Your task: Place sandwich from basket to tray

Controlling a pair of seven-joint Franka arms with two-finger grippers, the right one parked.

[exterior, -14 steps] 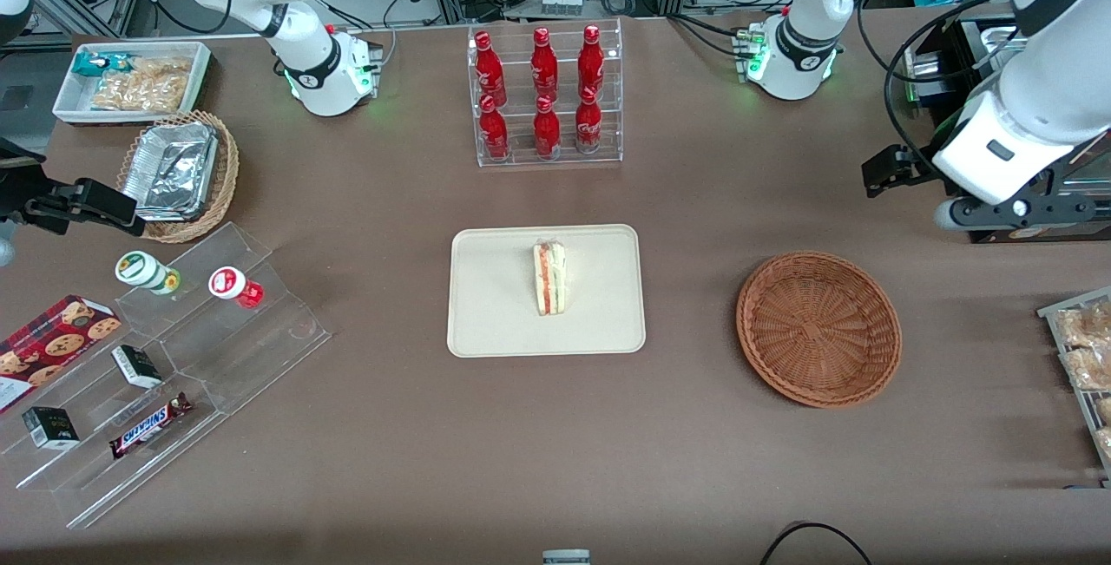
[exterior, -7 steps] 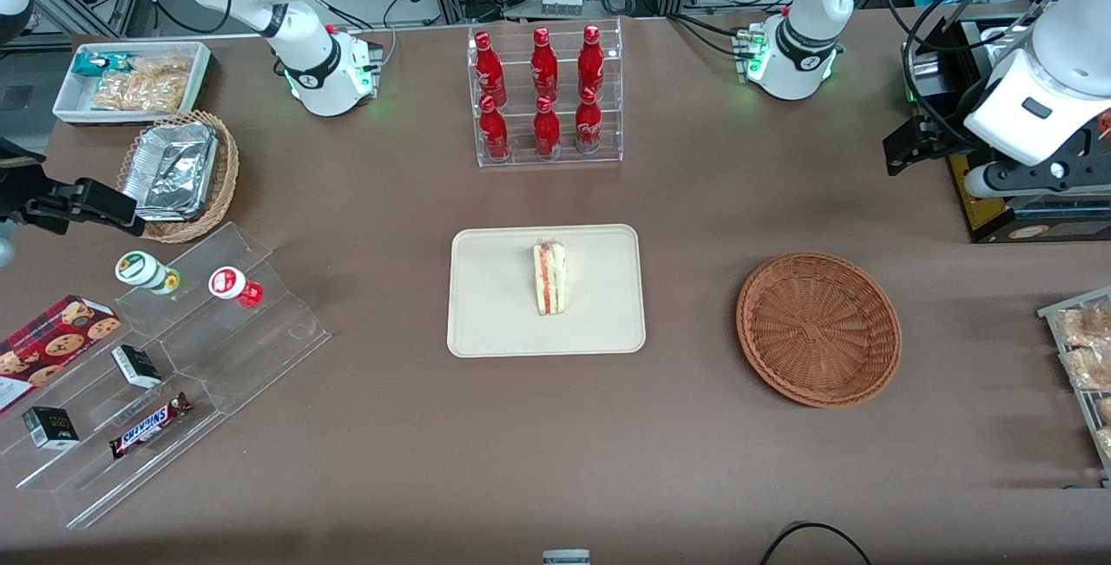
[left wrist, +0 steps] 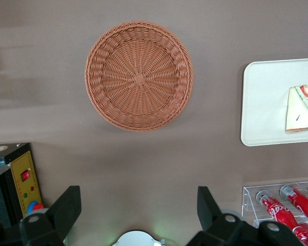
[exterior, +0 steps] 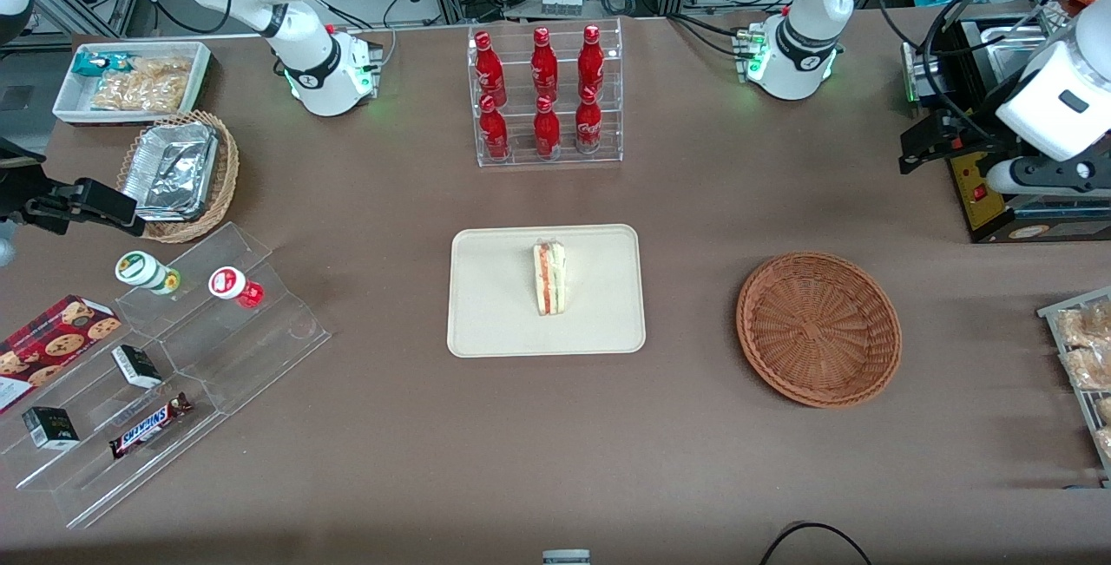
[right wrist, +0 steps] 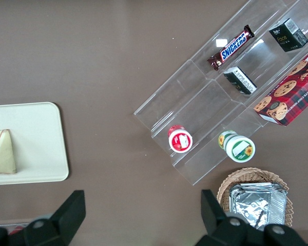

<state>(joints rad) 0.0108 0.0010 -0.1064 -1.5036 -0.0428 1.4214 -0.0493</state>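
End effector [left wrist: 138,215] retreated, open; sandwich [exterior: 549,278] well apart.

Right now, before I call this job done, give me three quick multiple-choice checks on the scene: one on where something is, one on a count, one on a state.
1. Where is the sandwich?
A. in the basket
B. on the tray
C. on the bare table

2. How many red bottles stand in the clear rack?
A. four
B. six
C. eight

3. What state is the hand in?
A. open, holding nothing
B. shut on the sandwich
C. shut on a bottle

Answers: 1 B, it lies on the tray. 2 B, two rows of three. 3 A, its fingers are spread above the table, and the basket is empty.
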